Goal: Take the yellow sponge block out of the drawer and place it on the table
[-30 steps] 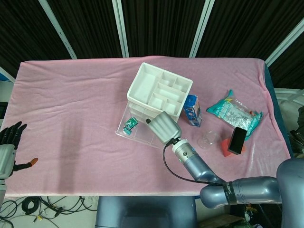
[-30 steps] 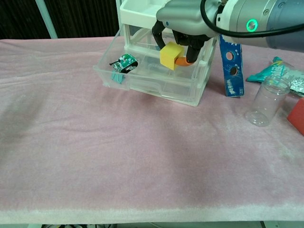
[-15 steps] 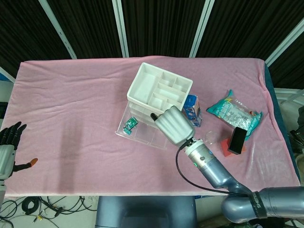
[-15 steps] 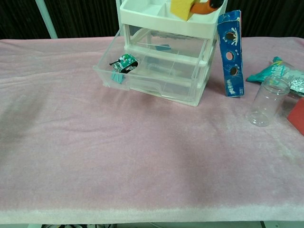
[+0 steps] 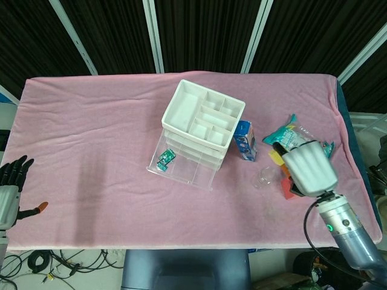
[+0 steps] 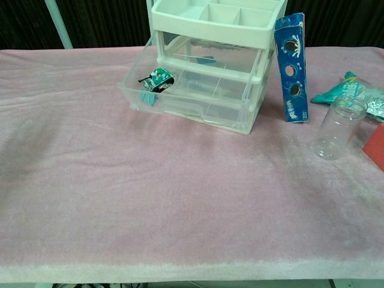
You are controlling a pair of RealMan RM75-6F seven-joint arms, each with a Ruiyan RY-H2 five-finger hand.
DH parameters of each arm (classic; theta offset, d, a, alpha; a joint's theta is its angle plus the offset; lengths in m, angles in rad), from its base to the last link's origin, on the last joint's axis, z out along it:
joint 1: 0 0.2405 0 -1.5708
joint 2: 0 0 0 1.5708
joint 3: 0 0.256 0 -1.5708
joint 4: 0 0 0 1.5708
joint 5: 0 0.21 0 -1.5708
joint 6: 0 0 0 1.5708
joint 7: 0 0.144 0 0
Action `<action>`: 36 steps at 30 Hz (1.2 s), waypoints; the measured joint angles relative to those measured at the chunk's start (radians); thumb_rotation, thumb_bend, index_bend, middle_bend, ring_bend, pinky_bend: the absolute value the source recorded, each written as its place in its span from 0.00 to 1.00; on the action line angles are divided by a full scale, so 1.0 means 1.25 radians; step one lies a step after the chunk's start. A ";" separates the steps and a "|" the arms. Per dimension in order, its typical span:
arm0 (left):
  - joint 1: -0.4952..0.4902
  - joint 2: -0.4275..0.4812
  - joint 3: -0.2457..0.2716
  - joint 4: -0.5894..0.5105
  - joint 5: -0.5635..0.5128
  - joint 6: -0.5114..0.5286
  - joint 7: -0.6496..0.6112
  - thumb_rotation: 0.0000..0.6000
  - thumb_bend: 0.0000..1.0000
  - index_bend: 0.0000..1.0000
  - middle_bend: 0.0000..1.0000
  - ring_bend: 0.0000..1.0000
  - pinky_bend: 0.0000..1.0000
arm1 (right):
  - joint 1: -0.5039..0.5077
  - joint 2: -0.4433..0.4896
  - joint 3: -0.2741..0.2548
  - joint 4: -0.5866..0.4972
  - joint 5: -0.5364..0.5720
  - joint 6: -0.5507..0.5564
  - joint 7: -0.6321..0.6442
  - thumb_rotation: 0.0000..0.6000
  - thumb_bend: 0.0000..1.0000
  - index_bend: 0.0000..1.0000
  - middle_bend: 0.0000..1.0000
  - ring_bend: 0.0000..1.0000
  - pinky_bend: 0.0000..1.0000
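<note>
Over the table's right side, yellow sponge block [image 5: 276,158] pinched under the right hand [image 5: 309,168], above the red block [image 5: 288,188] beside the clear jar [image 5: 263,176], drawer [image 5: 179,167] pulled open holding a green packet [image 5: 164,159], broad bare pink cloth [image 5: 91,145] leftward, left hand [image 5: 12,181] spread off the left edge.

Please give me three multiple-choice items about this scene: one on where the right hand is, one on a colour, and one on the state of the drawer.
1. Where is the right hand?
A. inside the drawer
B. above the table's right side, near the jar
C. over the white tray

2. What colour is the upright carton beside the drawer unit?
A. blue
B. green
C. orange

3. How is the bottom drawer?
A. closed
B. removed
C. pulled open

Answers:
1 B: the right hand is over the table's right side, close to the jar.
2 A: the carton is blue.
3 C: the drawer sticks out, with a small green packet in it.
</note>
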 measured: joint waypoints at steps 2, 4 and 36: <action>0.000 -0.001 0.001 0.000 0.001 0.000 0.003 1.00 0.00 0.00 0.00 0.00 0.00 | -0.035 0.001 -0.026 0.031 -0.029 0.000 0.029 1.00 0.38 0.61 0.99 0.99 0.89; -0.001 -0.002 0.001 -0.001 0.002 0.000 0.006 1.00 0.00 0.00 0.00 0.00 0.00 | -0.062 -0.010 -0.049 0.057 -0.052 -0.007 0.043 1.00 0.38 0.61 0.99 0.99 0.89; -0.003 0.002 0.003 -0.004 0.002 -0.011 -0.004 1.00 0.00 0.00 0.00 0.00 0.00 | -0.177 -0.427 -0.053 0.298 0.031 -0.146 -0.095 1.00 0.25 0.25 0.98 0.98 0.89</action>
